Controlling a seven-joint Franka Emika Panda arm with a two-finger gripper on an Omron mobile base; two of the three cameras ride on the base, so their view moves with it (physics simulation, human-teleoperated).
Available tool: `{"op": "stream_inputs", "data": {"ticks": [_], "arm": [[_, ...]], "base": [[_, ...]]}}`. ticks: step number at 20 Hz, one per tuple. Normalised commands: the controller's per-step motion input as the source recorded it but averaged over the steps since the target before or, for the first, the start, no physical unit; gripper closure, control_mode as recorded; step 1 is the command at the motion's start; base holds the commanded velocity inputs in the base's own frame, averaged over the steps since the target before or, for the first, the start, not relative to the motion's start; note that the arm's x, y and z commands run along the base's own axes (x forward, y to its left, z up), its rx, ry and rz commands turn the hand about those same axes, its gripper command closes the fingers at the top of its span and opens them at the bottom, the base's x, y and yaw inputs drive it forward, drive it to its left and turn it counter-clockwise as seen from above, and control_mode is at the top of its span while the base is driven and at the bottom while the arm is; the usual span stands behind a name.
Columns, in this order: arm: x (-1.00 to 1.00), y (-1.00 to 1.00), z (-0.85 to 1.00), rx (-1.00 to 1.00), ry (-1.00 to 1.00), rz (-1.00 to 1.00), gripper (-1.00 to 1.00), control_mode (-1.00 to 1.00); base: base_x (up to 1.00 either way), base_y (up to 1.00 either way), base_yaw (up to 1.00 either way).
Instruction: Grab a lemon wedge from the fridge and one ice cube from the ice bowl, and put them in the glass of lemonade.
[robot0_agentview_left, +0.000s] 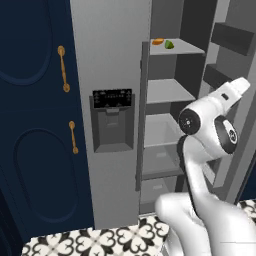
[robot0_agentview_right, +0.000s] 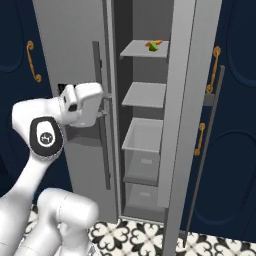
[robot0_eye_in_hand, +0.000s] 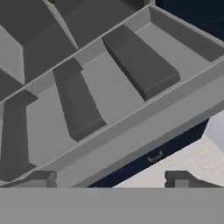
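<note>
I am looking along the gripper (robot0_eye_in_hand: 111, 179), its two dark fingertips (robot0_eye_in_hand: 41, 178) standing wide apart, at the inner side of the open fridge (robot0_eye_in_hand: 131, 127) door, where three dark door bins (robot0_eye_in_hand: 140, 61) are running diagonally beside a navy cabinet (robot0_eye_in_hand: 144, 155) with a brass handle (robot0_eye_in_hand: 155, 156).

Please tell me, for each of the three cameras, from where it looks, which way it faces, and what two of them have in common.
Left base view: behind the arm's left, facing the fridge; the white arm rises at lower right.
Right base view: behind the arm's right, facing the open compartment; the arm rises at lower left.
Hand view: on the hand, looking along the open gripper at the inside of the fridge's swung-open door.
Both base views share the orange and green items on the top shelf.
</note>
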Motion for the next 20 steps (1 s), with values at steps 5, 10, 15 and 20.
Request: {"op": "stream_inputs", "data": {"ticks": [5,10,15,20], "arm": [[-0.81,1.00,-0.44,0.51,-0.19,-0.05,-1.00,-1.00],[-0.35,0.60,-0.60,0.72,-0.11,0.07,-1.00,-1.00],[-0.05,0.05,-0.84,0.63,-0.03,0.31,-1.00,-1.00],[-0.01,0.16,-0.45,0.18,0.00,0.21,-1.00,-1.00]], "base": [[0.00,0.00,0.00],[0.00,0.00,0.00],[0.00,0.00,0.00],[0.00,0.00,0.00]]}}
